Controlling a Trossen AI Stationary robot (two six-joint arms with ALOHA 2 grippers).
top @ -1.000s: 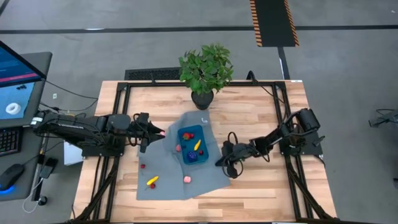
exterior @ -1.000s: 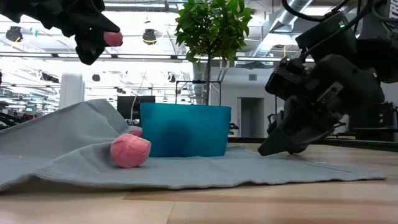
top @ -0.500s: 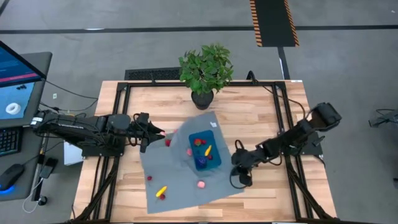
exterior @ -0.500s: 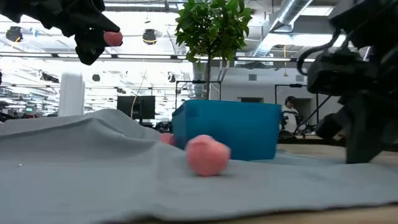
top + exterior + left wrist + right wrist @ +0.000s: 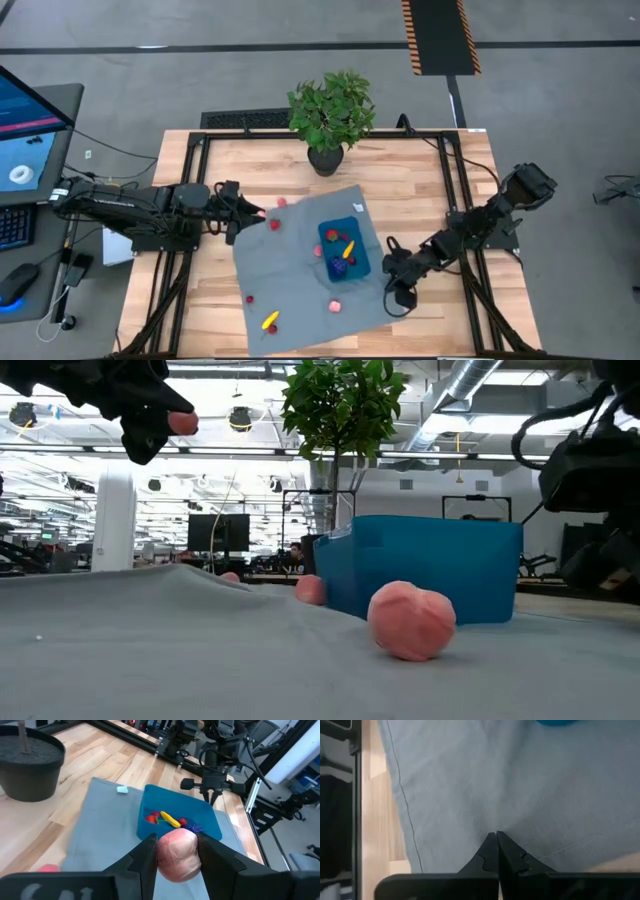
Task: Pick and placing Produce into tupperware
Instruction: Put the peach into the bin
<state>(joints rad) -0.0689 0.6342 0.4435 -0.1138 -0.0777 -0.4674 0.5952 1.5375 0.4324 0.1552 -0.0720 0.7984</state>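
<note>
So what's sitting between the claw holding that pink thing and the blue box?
In the high view, the left gripper, shut on a pink fruit, is separated from the tupperware by a red piece and bare grey mat.

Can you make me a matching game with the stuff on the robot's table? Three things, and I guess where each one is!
Things:
1. pink toy fruit
2. blue container
3. potted plant

Places:
A. on the grey cloth mat
B. at the table's far edge, off the mat
C. between the left gripper's fingers

Pairs: 1-C, 2-A, 3-B
</note>
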